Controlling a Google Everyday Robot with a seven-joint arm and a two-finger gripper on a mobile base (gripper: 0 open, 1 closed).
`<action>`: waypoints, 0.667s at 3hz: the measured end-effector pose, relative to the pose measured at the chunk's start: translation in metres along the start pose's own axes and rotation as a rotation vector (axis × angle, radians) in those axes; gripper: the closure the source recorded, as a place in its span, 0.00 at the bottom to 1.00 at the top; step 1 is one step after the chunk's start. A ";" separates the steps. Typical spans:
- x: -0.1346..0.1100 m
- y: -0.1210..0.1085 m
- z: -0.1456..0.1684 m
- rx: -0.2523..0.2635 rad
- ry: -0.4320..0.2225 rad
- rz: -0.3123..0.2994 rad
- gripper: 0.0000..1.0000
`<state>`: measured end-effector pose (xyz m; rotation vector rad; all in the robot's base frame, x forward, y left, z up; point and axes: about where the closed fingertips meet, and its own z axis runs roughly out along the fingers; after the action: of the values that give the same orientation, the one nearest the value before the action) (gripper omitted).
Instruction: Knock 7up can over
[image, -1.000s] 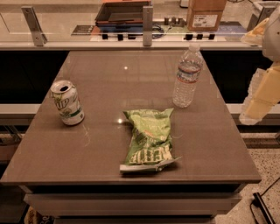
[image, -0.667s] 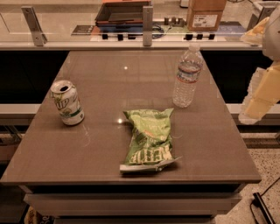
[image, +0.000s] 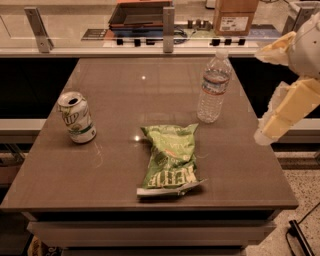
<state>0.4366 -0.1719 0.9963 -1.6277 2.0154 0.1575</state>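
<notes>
The 7up can (image: 76, 118) stands upright on the left side of the brown table (image: 100, 170), white and green with a silver top. My gripper (image: 272, 127) hangs on the cream arm at the right edge of the camera view, beyond the table's right side and well above table height. It is far to the right of the can, with the chip bag and the bottle in between.
A green chip bag (image: 170, 157) lies flat in the middle front of the table. A clear plastic water bottle (image: 214, 87) stands at the back right. A counter with a railing, a dark tray (image: 140, 14) and a cardboard box (image: 235, 15) runs behind the table.
</notes>
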 end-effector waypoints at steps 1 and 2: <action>-0.025 0.017 0.017 -0.090 -0.078 -0.002 0.00; -0.047 0.033 0.031 -0.135 -0.110 -0.004 0.00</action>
<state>0.4219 -0.1090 0.9844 -1.6659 1.9550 0.3801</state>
